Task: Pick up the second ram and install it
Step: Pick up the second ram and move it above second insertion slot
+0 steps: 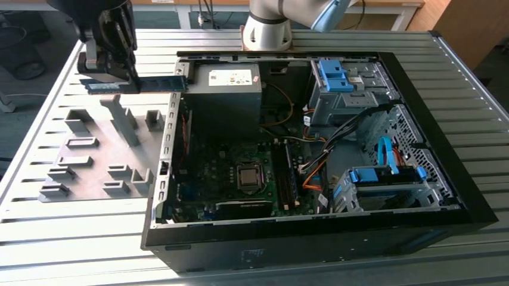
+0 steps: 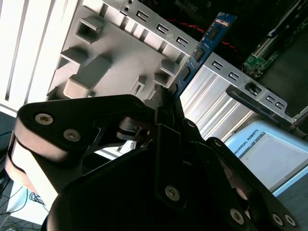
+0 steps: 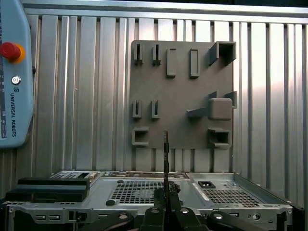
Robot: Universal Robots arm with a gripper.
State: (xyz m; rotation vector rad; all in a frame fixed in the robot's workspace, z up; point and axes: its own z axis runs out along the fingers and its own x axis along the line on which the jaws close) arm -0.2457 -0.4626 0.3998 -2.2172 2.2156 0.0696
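Exterior view, from the exterior view's left: one ribbed metal tabletop (image 1: 32, 238); on it one grey fixture plate (image 1: 95, 161) with several raised blocks and slots, lying just beside the case; above the plate's far edge one black claw (image 1: 123, 80), pinched narrow on one stick, the second ram (image 1: 159, 83); the ram is off the tabletop, roughly level, blue-green, one end pointing toward the case's far corner, not in any slot; next, one open PC case (image 1: 318, 229) lying on its side; inside it one grey power supply (image 1: 226, 89), one CPU socket (image 1: 249, 176) on the motherboard, two blue drive caddies (image 1: 334, 72) (image 1: 387, 175), one far and one near; one arm base (image 1: 266, 27) stands behind the case.

First wrist view: one teach pendant (image 3: 12, 96) with one red button (image 3: 7, 50); the ram (image 3: 166, 154) seen edge-on as a thin line rising out of the claw (image 3: 166, 199); fixture plate (image 3: 178, 96) beyond it, case wall (image 3: 231, 192) under it.

Second wrist view: fixture plate (image 2: 110, 62); claw (image 2: 166, 98) clamped near the middle of the ram (image 2: 207, 45); dark chips visible along the stick; one end juts out free over the case edge.
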